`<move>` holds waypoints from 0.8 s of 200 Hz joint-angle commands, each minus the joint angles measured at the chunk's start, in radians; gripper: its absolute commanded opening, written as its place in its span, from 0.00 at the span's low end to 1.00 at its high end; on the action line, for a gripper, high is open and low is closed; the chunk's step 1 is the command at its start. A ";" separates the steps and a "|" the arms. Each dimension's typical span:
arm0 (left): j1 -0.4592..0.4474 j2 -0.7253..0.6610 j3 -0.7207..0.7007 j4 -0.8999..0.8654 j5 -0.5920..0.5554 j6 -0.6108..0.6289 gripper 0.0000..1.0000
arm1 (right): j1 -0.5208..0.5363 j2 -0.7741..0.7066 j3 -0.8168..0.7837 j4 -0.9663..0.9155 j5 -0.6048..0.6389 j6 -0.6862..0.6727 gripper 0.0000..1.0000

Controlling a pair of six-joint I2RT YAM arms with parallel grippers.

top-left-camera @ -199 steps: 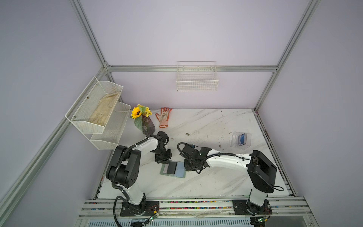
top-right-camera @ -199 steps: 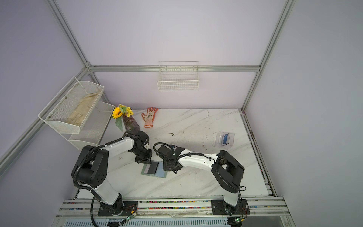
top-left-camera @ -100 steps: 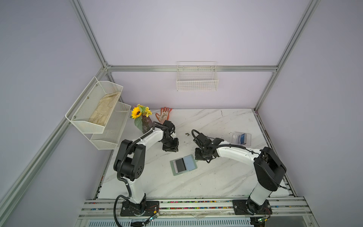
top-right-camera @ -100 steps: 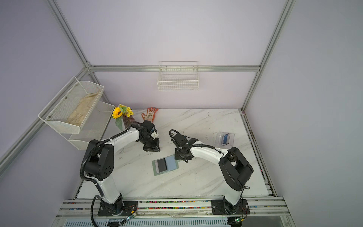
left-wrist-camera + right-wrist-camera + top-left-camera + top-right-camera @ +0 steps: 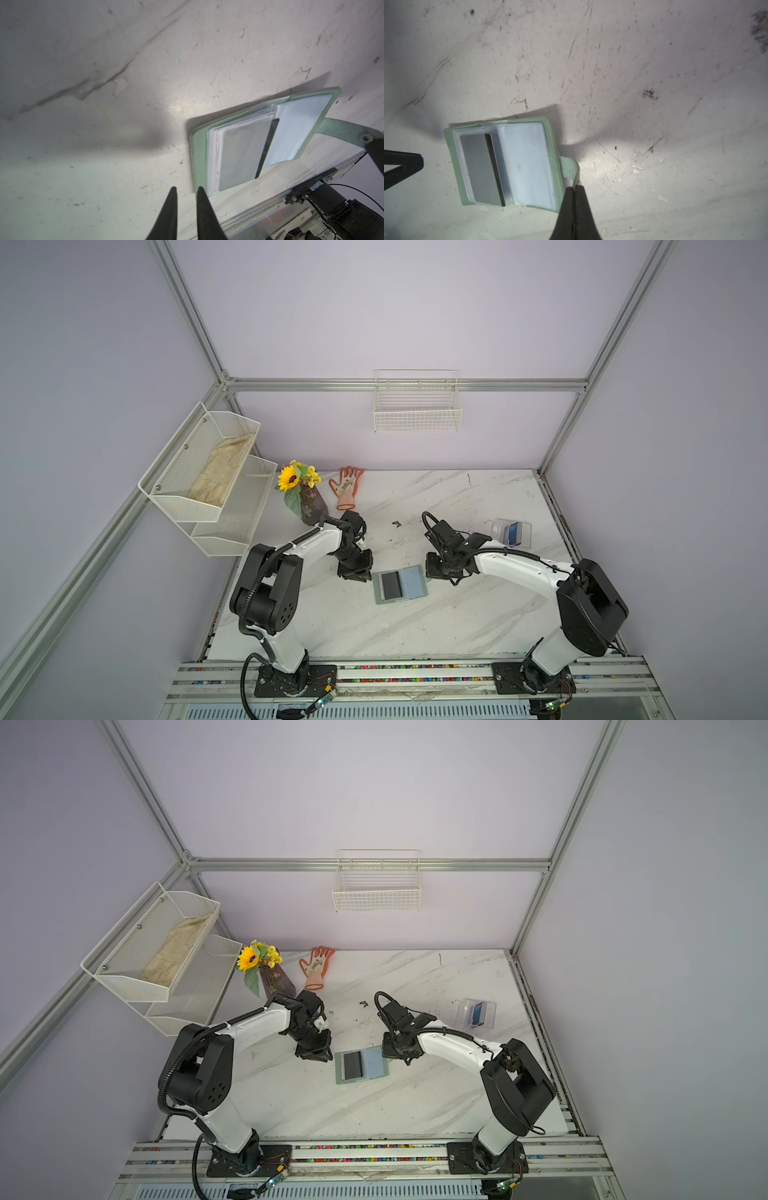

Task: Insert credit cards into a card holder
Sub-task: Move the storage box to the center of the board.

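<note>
**Right wrist view: tab pinched, black card seated**

The card holder (image 5: 527, 162) is seen lying open near the middle of the marble table (image 5: 415, 626), between the two arms. The black card (image 5: 481, 168) is lodged in a clear sleeve on its left page, a dark edge left showing by the spine. The right gripper (image 5: 574, 188) is clenched, and the tip of the snap tab (image 5: 569, 166) appears to be pinched in it at the holder's right edge. The left gripper (image 5: 187, 189) is held just beside the holder's left edge, jaws slightly parted, nothing grasped.

One insertion is judged done. A blue card (image 5: 514, 533) is seen in the clear box (image 5: 496, 529) at the far right; no pink card can be made out. For the next move, the blue card would have to be fetched from the box, probably once the tab is let go, and an empty sleeve kept flat and open while a thin edge is slid in.
</note>
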 commanded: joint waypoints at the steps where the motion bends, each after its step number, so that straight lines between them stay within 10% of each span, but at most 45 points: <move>1: -0.040 -0.008 -0.007 0.031 0.030 -0.026 0.19 | -0.005 -0.028 -0.027 0.008 0.002 0.022 0.02; 160: -0.054 0.047 -0.056 0.099 -0.058 -0.033 0.20 | -0.005 -0.062 -0.071 0.018 -0.001 0.044 0.01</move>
